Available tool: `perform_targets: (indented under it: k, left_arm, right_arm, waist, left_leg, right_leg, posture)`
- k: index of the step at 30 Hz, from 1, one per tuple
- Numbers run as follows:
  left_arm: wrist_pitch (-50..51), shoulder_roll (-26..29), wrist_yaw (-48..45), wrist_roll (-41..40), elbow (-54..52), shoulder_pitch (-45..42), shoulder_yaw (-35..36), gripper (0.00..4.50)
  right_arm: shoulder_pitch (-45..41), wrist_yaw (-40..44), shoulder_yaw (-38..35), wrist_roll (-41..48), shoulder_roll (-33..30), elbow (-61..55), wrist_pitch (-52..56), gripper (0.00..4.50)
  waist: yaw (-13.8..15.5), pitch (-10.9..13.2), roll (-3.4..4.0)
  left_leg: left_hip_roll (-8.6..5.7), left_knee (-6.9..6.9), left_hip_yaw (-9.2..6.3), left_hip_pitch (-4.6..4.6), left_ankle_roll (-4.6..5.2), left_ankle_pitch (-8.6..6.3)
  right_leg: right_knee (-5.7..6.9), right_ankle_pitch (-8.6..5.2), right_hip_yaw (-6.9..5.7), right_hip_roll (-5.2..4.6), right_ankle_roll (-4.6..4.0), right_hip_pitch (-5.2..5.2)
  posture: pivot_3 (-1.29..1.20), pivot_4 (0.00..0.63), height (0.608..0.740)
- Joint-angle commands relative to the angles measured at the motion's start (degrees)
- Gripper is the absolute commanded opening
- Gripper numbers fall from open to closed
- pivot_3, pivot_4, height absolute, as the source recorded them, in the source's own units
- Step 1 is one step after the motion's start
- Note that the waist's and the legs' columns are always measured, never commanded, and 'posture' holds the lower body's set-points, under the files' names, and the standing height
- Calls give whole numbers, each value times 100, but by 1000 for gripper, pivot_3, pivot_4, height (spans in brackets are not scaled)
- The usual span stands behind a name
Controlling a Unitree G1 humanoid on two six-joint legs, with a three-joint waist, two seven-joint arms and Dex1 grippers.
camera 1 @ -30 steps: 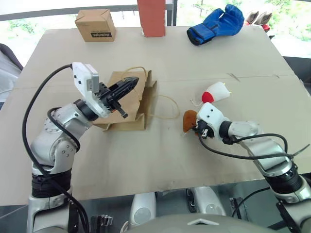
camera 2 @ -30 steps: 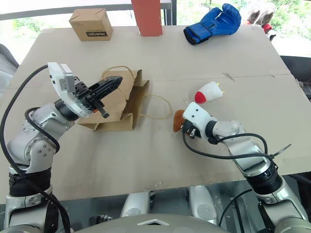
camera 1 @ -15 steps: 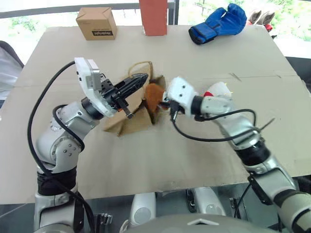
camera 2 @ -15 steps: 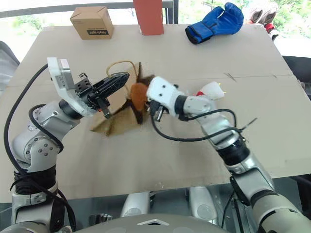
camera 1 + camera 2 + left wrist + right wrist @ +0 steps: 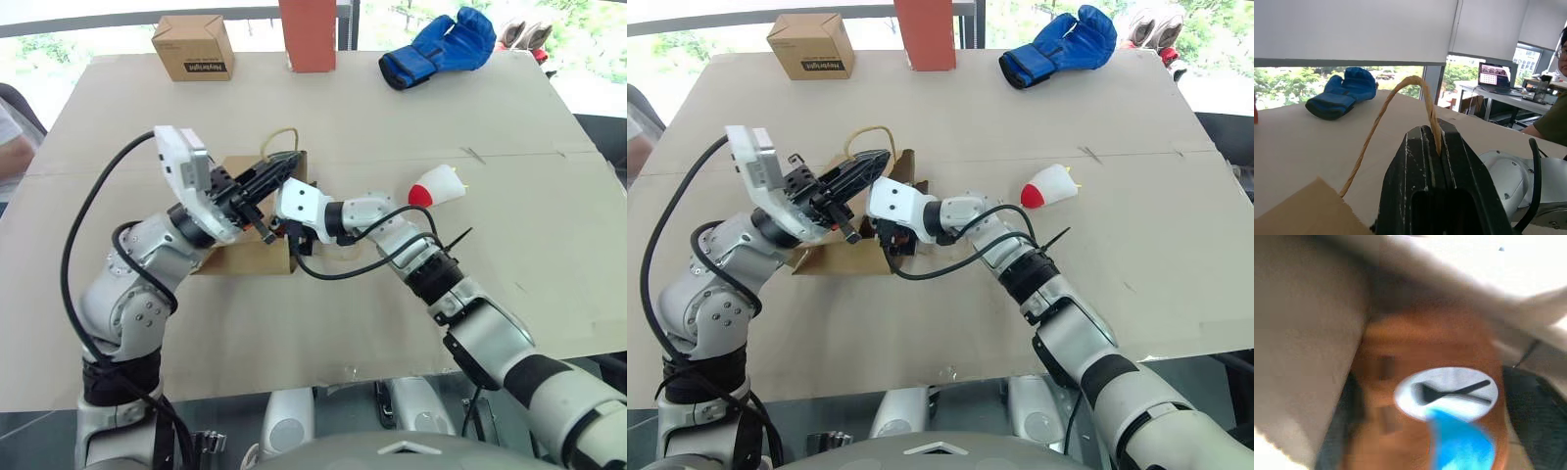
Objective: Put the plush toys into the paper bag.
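Observation:
The paper bag (image 5: 240, 259) lies on the table left of centre. My left gripper (image 5: 284, 168) is shut on its twine handle (image 5: 1386, 110) and holds that side raised, so the mouth stands apart. My right gripper (image 5: 286, 233) reaches leftward into the mouth, just below the left one. Close in front of it in the right wrist view is the brown bear (image 5: 1440, 396), with its white and blue face mark, brown paper around it. Whether the bear is still gripped is hidden. The white cone toy (image 5: 438, 186) with the red end lies on the table to the right.
A small cardboard box (image 5: 193, 47), a red upright box (image 5: 308, 34) and a blue padded glove (image 5: 436, 47) stand along the far edge. A person (image 5: 1552, 112) sits beyond the table, near a laptop (image 5: 1491, 78).
My right arm swung left, carrying the brown bear from beside the cone toy to the bag and into its mouth. The left gripper kept its hold on the handle, almost still.

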Motion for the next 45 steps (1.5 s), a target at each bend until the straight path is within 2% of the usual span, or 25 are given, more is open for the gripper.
perform_targets:
  k: [1,6,10,12,15,18,22,24,25,27,30,31,34,35,40,42,45]
  left_arm:
    - [-281,68,-151,52,-117,188,275,0]
    - [-428,119,-401,71,120,304,443,0]
    - [-488,83,-496,89,358,240,466,0]
    - [-507,55,-526,75,405,186,460,0]
    - [-492,28,-544,-42,494,8,513,0]
    - [-441,13,-573,-109,524,-170,503,0]
    - [-334,5,-519,-235,445,-331,475,0]
    - [-283,-3,-453,-319,358,-348,486,0]
    - [-258,-15,-380,-335,298,-339,494,0]
    - [-288,-26,-205,-174,195,-297,460,0]
    - [-195,-181,-16,-443,75,-273,485,0]
    - [-91,-195,-39,-652,49,-268,507,0]
    - [28,-233,-92,-1027,49,-303,566,0]
    - [25,-239,-123,-1117,59,-321,576,0]
    - [150,-309,-404,-1805,184,-491,583,0]
    - [282,-299,-462,-2054,355,-509,631,0]
    - [337,-253,-576,-2052,482,-527,569,0]
  right_arm:
    - [431,21,-347,233,-296,-1123,500,4222]
    - [982,-199,-807,427,-835,-2552,1556,4222]
    - [1367,-463,-1722,1002,-1431,-3993,2905,4222]
    - [1403,-647,-2103,1029,-1782,-4189,3310,4222]
    - [1056,-1475,-2288,358,-2173,-3185,3569,4222]
    - [591,-2027,-2254,-6,-2248,-1905,3692,4222]
    - [320,-1954,-1922,-294,-2319,-430,3441,4222]
    - [400,-1894,-1824,-376,-2374,-135,3362,3694]
    - [482,-1812,-1790,-375,-2422,-141,3325,3140]
    - [570,-1799,-1895,-275,-2438,-280,3305,2843]
    - [761,-1594,-1997,-117,-2525,-744,3114,1521]
    - [835,-1496,-2024,-56,-2567,-918,3067,1280]
    - [1004,-1312,-2162,155,-2623,-1341,3045,165]
    - [1052,-1264,-2247,266,-2621,-1496,3082,10]
    - [1168,-1075,-3191,1551,-2395,-2873,3582,10]
    - [940,-1206,-3636,2370,-2136,-3566,4065,10]
    - [650,-1487,-3684,2702,-1912,-4072,4338,10]
  waist:
    - [5,0,0]
    - [1,2,3]
    - [15,2,2]
    - [25,1,1]
    - [15,0,1]
    - [-15,0,1]
    - [-38,0,1]
    - [-28,-3,-3]
    - [-19,-3,-4]
    - [7,-6,-8]
    - [32,-8,-7]
    - [38,-8,-8]
    - [38,-7,-7]
    - [26,-6,-5]
    - [-14,6,13]
    - [-37,6,14]
    - [-48,12,23]
  left_leg:
    - [0,1,0,-1,0,0]
    - [0,8,0,4,-3,2]
    - [0,11,-1,4,-4,3]
    - [-3,15,0,0,-4,3]
    - [-3,21,1,3,-4,3]
    - [-4,24,1,7,-3,4]
    - [-9,22,3,3,0,3]
    - [-10,18,3,2,2,1]
    - [-10,15,2,3,3,1]
    - [-10,16,1,3,2,1]
    - [-14,26,0,6,2,2]
    - [-15,29,0,7,1,2]
    - [-15,34,-2,4,1,3]
    - [-15,34,-2,4,1,3]
    - [-15,29,-7,-4,1,2]
    - [-14,28,-8,1,2,2]
    - [-13,26,-8,6,1,2]
  right_leg:
    - [1,0,0,0,0,0]
    - [21,-1,1,1,-1,-4]
    - [27,-2,1,1,-2,-7]
    - [25,-2,2,-1,-1,-6]
    - [24,-2,3,-1,-2,-4]
    - [27,-1,8,1,-3,-6]
    - [26,0,21,4,-2,-12]
    - [26,0,22,3,-2,-12]
    - [26,0,20,3,-1,-12]
    - [26,0,19,2,-1,-10]
    - [24,0,18,-1,-1,0]
    - [25,0,19,-1,-1,2]
    - [27,0,19,-1,0,2]
    - [27,0,19,-1,0,1]
    - [28,0,18,3,0,-5]
    - [30,0,19,4,1,-4]
    - [43,-1,19,6,0,-6]
  posture:
    - [0,150,740]
    - [0,150,740]
    - [0,150,740]
    - [0,150,740]
    - [0,150,740]
    - [0,150,740]
    - [0,150,740]
    - [0,150,740]
    - [0,150,740]
    - [0,150,740]
    - [0,150,740]
    - [0,150,740]
    - [0,150,740]
    - [0,150,740]
    - [0,150,740]
    - [0,150,740]
    - [0,150,740]
